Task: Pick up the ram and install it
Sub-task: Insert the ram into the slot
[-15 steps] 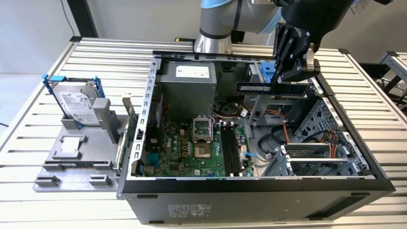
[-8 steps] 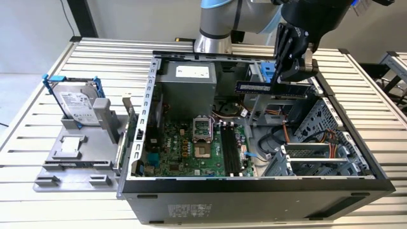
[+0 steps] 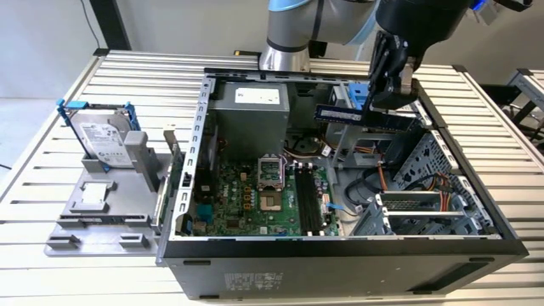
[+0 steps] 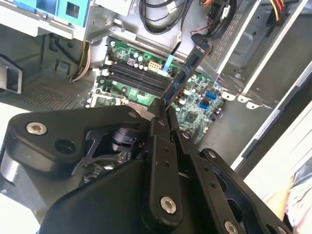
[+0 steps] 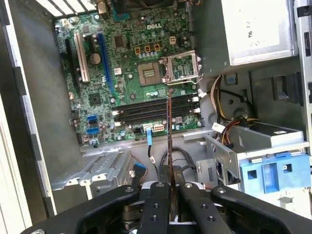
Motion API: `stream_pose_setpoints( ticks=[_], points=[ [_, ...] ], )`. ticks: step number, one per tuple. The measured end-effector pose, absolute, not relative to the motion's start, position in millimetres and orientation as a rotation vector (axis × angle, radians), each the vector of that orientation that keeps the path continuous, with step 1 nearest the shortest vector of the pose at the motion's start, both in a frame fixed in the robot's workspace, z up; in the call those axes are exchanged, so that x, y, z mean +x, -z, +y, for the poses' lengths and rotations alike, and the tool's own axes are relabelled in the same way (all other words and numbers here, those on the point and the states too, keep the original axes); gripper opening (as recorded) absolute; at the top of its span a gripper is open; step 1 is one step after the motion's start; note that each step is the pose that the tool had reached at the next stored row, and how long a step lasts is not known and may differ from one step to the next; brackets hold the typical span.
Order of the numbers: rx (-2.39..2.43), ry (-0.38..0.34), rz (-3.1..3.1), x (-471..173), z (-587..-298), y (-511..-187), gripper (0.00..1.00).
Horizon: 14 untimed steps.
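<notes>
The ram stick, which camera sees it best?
The exterior view: the ram shows its long flat side there, gripped by the end effector above the open computer case. In the second wrist view it slants away from the camera; in the first wrist view it is edge-on, a thin line.

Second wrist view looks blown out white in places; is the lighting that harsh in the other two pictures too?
Second wrist view: beyond the computer case the surroundings wash out to white, and the gripper holding the ram looks dark against them. First wrist view: the power supply's pale face glares mildly. Exterior view: even light, soft shade inside the case.
</notes>
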State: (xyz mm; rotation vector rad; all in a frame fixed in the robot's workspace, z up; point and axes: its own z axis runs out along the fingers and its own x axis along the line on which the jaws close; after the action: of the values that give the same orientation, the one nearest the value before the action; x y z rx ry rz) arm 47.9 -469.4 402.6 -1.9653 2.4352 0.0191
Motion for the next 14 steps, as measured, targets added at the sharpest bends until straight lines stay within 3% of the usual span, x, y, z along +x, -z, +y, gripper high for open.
stream_pose_setpoints(
  ticks=[14],
  points=[
    [-1.695,-0.017,2.630,47.9,-469.4,-402.6,0.00]
  ],
)
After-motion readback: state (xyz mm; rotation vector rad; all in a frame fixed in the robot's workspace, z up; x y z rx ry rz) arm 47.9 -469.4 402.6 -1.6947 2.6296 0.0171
